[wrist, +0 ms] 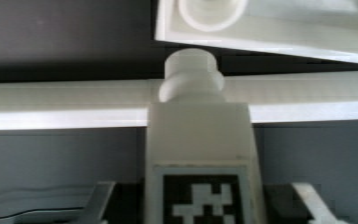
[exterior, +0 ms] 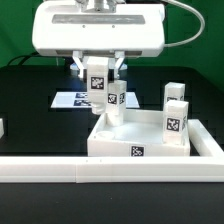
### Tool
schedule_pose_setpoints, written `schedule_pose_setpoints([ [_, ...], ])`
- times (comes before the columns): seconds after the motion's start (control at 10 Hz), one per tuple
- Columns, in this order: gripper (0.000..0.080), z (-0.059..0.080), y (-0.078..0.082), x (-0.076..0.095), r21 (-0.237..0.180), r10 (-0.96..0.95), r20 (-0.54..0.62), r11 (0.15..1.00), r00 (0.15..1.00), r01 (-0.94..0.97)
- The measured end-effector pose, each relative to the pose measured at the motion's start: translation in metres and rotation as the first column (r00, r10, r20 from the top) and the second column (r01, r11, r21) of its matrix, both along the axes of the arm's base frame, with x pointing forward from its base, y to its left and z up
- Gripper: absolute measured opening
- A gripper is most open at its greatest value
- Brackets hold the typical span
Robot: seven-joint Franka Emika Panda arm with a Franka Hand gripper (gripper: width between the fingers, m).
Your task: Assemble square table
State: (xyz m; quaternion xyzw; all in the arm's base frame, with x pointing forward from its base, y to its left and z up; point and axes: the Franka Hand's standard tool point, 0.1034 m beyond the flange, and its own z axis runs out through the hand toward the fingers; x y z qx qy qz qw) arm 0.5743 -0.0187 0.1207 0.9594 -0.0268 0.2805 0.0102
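My gripper point(exterior: 99, 80) is shut on a white tagged leg point(exterior: 104, 95) and holds it upright. The leg's lower end hangs just above the corner of the square tabletop point(exterior: 120, 143) on the exterior view's left. In the wrist view the leg point(wrist: 197, 140) runs away from my gripper point(wrist: 201, 200), its tag between the fingers and its round peg end point(wrist: 194, 68) close to a corner socket point(wrist: 217, 14) of the tabletop. Two more tagged legs point(exterior: 176, 97) point(exterior: 176, 125) stand upright on the tabletop's right side.
The long white rail fence point(exterior: 90, 170) runs along the front, and shows as a pale band in the wrist view point(wrist: 60, 105). The marker board point(exterior: 72, 100) lies flat behind the tabletop. A small white part point(exterior: 2, 127) shows at the exterior view's left edge.
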Motion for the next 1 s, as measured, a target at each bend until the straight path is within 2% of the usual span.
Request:
schedule_pose_setpoints([
  [0.1, 0.0285, -0.003, 0.004, 0.003, -0.005, 0.007, 0.020, 1.000, 1.000, -0.007],
  [0.2, 0.0285, -0.014, 0.007, 0.005, -0.020, 0.022, 0.037, 1.000, 0.999, -0.021],
  [0.3, 0.0285, -0.023, 0.008, 0.001, -0.003, 0.022, -0.017, 1.000, 1.000, -0.022],
  [0.4, 0.0285, -0.019, 0.007, 0.003, -0.005, 0.021, -0.005, 1.000, 1.000, -0.021],
  [1.0, 0.0285, -0.033, 0.008, -0.002, -0.010, 0.026, -0.021, 1.000, 0.999, -0.026],
])
